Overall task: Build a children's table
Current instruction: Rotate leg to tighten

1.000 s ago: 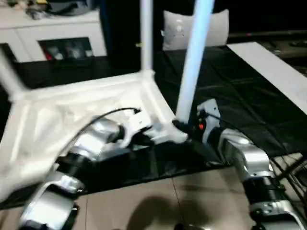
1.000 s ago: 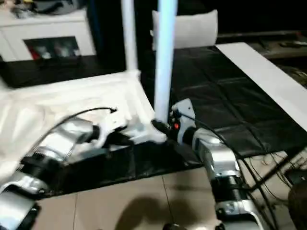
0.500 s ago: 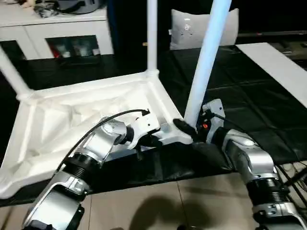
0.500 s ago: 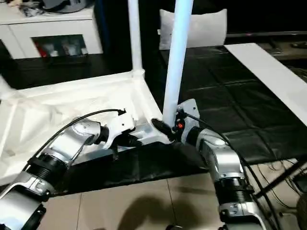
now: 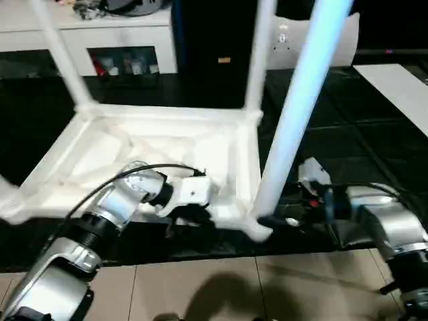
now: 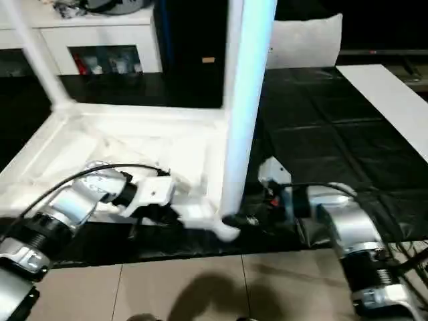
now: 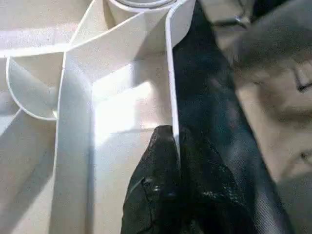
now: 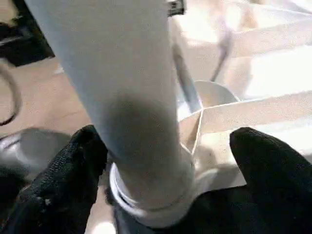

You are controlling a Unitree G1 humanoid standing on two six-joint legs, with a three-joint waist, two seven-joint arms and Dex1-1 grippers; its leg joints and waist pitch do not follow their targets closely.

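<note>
The children's table (image 5: 154, 144) lies upside down on a black mat, its ribbed underside facing up. Three white legs stand in its corner sockets: the near right leg (image 5: 294, 114), the far right leg (image 5: 259, 60) and the far left leg (image 5: 60, 53). My left gripper (image 7: 173, 134) is shut on the thin rim wall of the table's near edge (image 5: 200, 210). My right gripper (image 8: 170, 146) is open at the base of the near right leg (image 8: 131, 87). One finger (image 8: 73, 165) stands close beside the leg and the other finger (image 8: 263, 156) is well clear of it.
A white cabinet with glass doors (image 5: 100, 40) stands behind the table. A white cushion (image 6: 304, 40) leans at the back right and a white board (image 5: 401, 83) lies on the mat (image 5: 348, 134). Tiled floor (image 5: 200, 287) runs along the near side, with cables (image 6: 408, 247) at the right.
The whole view has shifted. My right gripper's fingers have spread away from the near right leg's base. The left gripper still holds the table's rim.
</note>
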